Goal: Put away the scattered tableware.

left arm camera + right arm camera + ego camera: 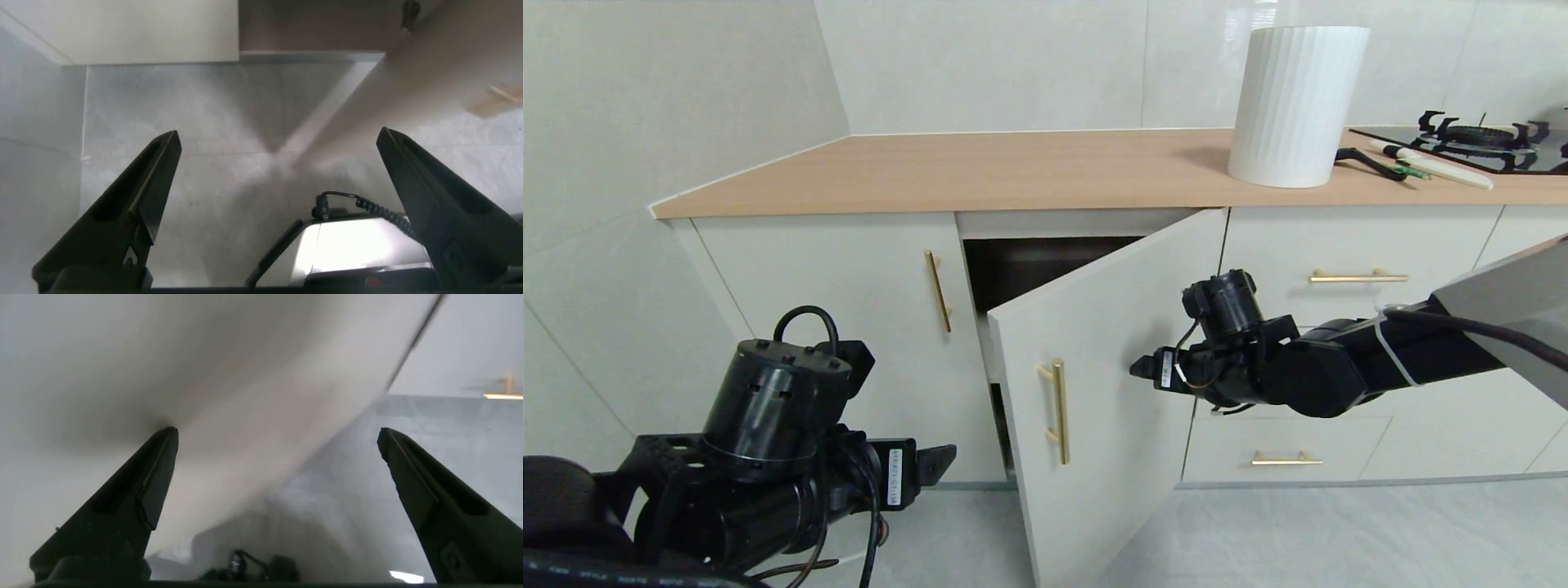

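Utensils (1429, 167) lie on the counter (1013, 171), well above and right of the right gripper (1141, 369). Its jaws are spread and empty, close at the half-open door (1094, 506), on the side where a push would shut it. The left gripper (941, 462) hangs low, spread, empty.

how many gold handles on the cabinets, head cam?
4. Left door handle; open door handle; upper drawer handle; lower drawer handle. The right arm may hide others.
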Motion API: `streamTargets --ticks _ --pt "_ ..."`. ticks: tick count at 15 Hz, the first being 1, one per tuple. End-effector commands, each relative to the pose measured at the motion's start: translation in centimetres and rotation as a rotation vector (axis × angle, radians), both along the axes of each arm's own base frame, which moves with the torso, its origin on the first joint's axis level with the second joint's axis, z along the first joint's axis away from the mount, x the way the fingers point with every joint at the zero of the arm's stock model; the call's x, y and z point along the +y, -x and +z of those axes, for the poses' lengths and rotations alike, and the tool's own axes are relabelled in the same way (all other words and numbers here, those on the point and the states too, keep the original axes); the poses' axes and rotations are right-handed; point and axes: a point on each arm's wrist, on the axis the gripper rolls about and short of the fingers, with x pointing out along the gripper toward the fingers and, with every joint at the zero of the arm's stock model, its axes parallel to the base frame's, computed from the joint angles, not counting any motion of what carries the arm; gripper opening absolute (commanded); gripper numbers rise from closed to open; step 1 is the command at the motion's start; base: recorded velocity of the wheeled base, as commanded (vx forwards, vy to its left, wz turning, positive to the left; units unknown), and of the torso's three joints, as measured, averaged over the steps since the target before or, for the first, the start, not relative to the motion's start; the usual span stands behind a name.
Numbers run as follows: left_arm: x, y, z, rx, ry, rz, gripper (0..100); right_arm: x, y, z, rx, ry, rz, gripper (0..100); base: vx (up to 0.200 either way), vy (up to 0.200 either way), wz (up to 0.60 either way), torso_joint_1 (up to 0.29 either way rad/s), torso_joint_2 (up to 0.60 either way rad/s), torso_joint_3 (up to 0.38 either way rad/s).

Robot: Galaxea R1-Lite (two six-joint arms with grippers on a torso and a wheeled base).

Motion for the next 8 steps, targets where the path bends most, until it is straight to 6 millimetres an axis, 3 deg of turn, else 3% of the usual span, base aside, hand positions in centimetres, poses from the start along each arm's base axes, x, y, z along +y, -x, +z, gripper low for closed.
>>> streamTargets --ticks 1,8 --pt "0.0 -0.1 0.1 -0.003 0.003 0.002 100 0.6 -0.9 -0.7 -0.001 -0.02 -0.04 100 0.0 0.0 0.0 0.0 0.0 0.0" --pt "0.0 0.0 0.2 -0.008 0.008 0.004 100 1.9 -3.8 -2.0 -0.057 -0.039 -0.199 100 0.0 0.0 0.0 0.0 0.0 0.0"
